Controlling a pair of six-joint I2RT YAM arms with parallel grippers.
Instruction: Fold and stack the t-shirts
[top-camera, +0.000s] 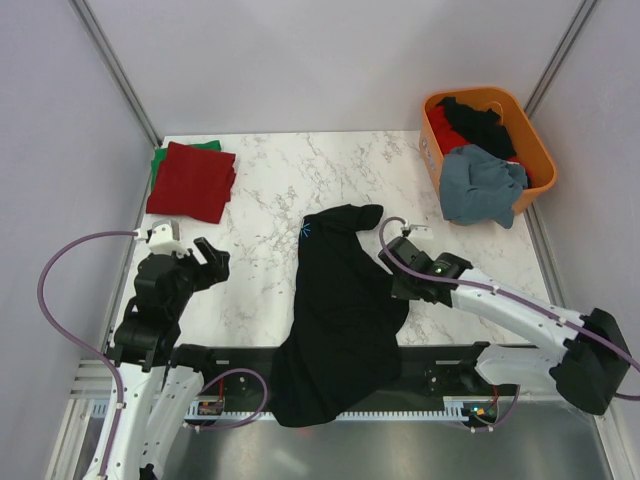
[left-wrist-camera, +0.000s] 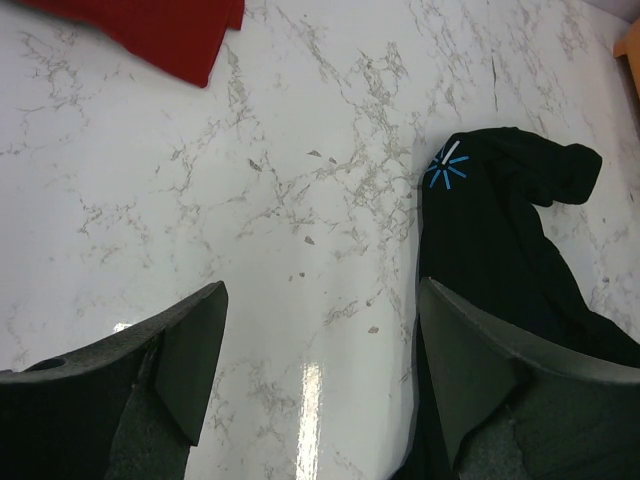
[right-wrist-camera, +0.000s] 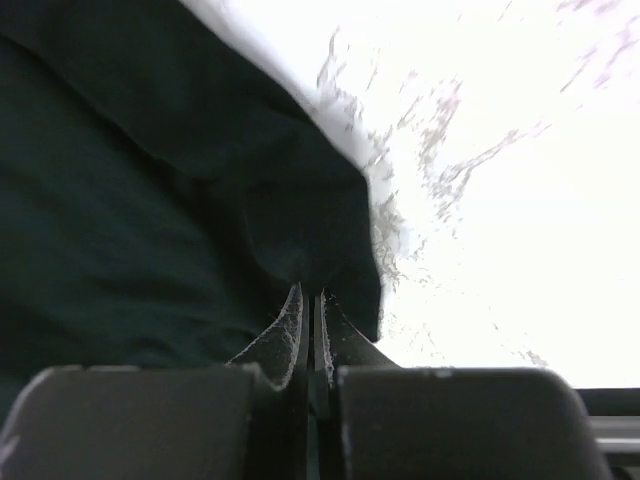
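A black t-shirt (top-camera: 340, 310) with a tiny light-blue mark (top-camera: 306, 229) lies crumpled down the middle of the marble table, its lower end hanging over the near edge. My right gripper (top-camera: 395, 280) is shut on a fold of its right edge (right-wrist-camera: 310, 270). My left gripper (top-camera: 212, 262) is open and empty over bare table, left of the shirt (left-wrist-camera: 500, 230). A folded dark red t-shirt (top-camera: 192, 180) lies on a green one (top-camera: 160, 160) at the far left. The grey-blue t-shirt (top-camera: 482, 185) hangs over the basket's rim, with red and black cloth behind it.
The orange plastic basket (top-camera: 540, 150) stands at the far right corner. Grey walls close the table's back and sides. A black rail with cables (top-camera: 450, 375) runs along the near edge between the arm bases.
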